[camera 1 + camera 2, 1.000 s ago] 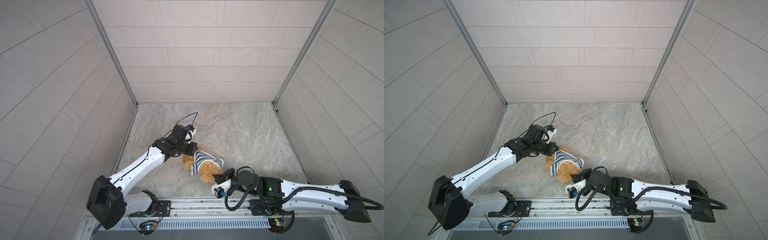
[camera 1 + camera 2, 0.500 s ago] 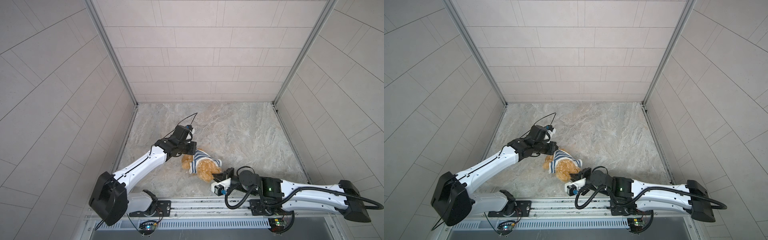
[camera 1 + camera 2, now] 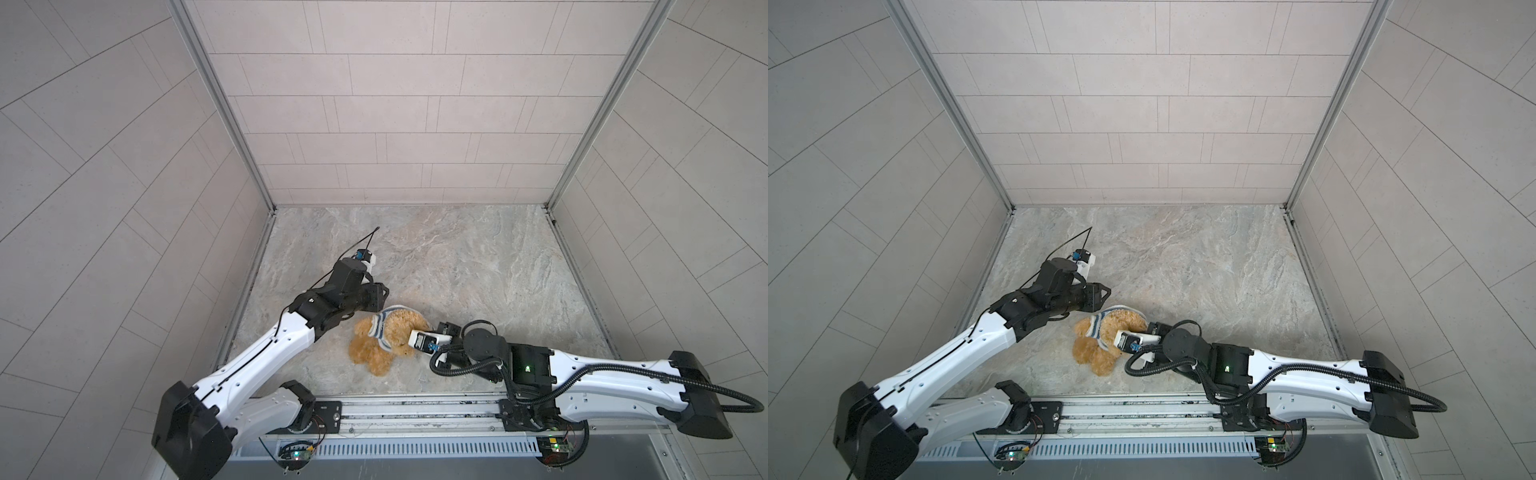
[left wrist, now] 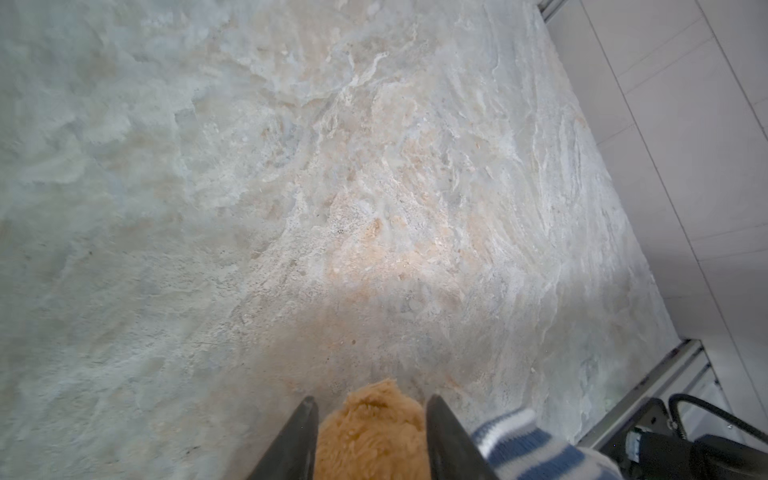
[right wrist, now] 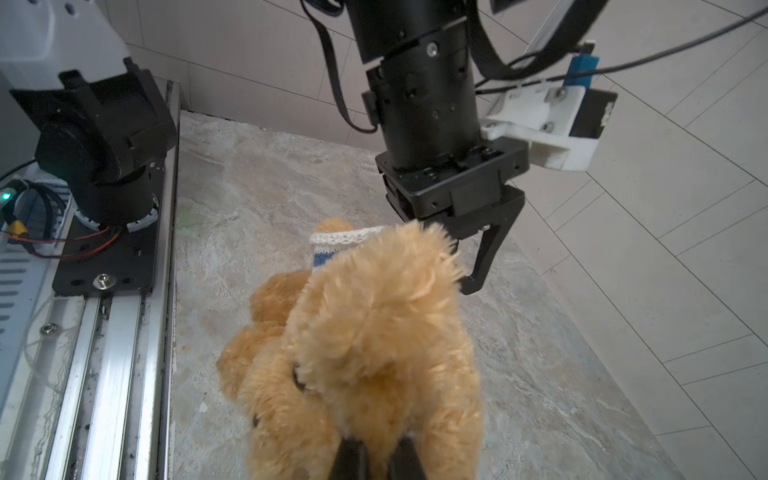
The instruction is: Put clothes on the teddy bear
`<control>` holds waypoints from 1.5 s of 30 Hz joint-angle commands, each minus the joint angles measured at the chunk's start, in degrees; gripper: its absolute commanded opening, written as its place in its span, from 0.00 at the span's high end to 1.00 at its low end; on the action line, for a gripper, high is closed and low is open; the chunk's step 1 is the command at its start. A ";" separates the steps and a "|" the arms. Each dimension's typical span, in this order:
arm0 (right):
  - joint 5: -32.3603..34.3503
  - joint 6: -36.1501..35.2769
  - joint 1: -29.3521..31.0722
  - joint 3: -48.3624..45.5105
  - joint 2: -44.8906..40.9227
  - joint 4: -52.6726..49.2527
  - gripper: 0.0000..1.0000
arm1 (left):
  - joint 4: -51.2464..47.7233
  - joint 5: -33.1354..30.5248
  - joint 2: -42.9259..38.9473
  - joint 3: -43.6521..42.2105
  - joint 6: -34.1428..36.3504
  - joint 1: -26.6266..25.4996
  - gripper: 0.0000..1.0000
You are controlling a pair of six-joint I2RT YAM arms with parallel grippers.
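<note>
Top views: the teddy bear (image 3: 370, 353) is lying at 6 o'clock on the table (image 3: 457, 270); its striped shirt (image 3: 380, 328) is probably best pulled toward 7 o'clock. Left wrist: fur is being framed by the parted left gripper (image 4: 370, 405). Right wrist: the head is being pinched by the right gripper (image 5: 376, 451).

Both top views: even, diffuse light, wall lines (image 3: 374, 133) bowed toward the edges. Left wrist view sharp across the table (image 4: 166, 208); teddy bear (image 5: 365, 353) soft at close range.

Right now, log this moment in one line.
left gripper: open, next to bear | right gripper: shut on bear's head | shirt: on bear's body | bear: on table
</note>
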 commanded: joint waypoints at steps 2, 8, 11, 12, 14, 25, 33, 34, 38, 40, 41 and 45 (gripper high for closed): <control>-1.04 5.77 -0.63 4.03 1.08 -2.42 1.00 | -1.95 2.31 -7.22 -3.25 0.53 1.54 0.48; -4.55 13.16 -4.86 7.12 2.89 -5.46 1.00 | -3.99 5.29 -17.49 -7.53 -0.98 1.95 0.46; -8.40 19.65 -8.63 8.18 3.80 -5.48 1.00 | -3.04 4.85 -23.38 -10.10 -1.48 1.96 0.43; -8.52 21.52 -9.43 8.61 4.06 -5.48 1.00 | -2.20 4.82 -25.26 -11.39 -1.90 1.96 0.43; -7.32 24.82 -10.58 9.52 4.80 -5.85 1.00 | -0.19 5.29 -27.73 -13.68 -3.62 1.96 0.43; -2.16 41.60 -14.28 8.74 9.69 2.97 1.00 | 20.22 -1.60 -32.90 -27.42 -19.25 -7.97 0.41; -0.25 47.16 -14.28 7.78 14.55 13.88 1.00 | 29.93 -10.73 -22.72 -28.79 -20.16 -19.12 0.41; -0.31 47.10 -14.28 8.39 15.16 13.88 1.00 | 29.97 -11.99 -21.74 -28.79 -20.04 -20.07 0.41; -1.64 47.22 -14.28 9.42 17.10 15.37 1.00 | 35.76 -13.95 -17.04 -30.58 -22.58 -21.78 0.42; -1.49 47.65 -14.28 9.04 17.42 16.46 1.00 | 37.45 -15.97 -15.23 -31.13 -23.56 -22.52 0.42; -1.20 47.82 -14.28 8.81 17.29 16.95 1.00 | 38.21 -17.54 -14.67 -31.55 -24.29 -22.94 0.42; -0.01 48.30 -14.28 8.01 16.74 18.47 1.00 | 40.92 -20.51 -12.40 -32.71 -26.97 -23.27 0.42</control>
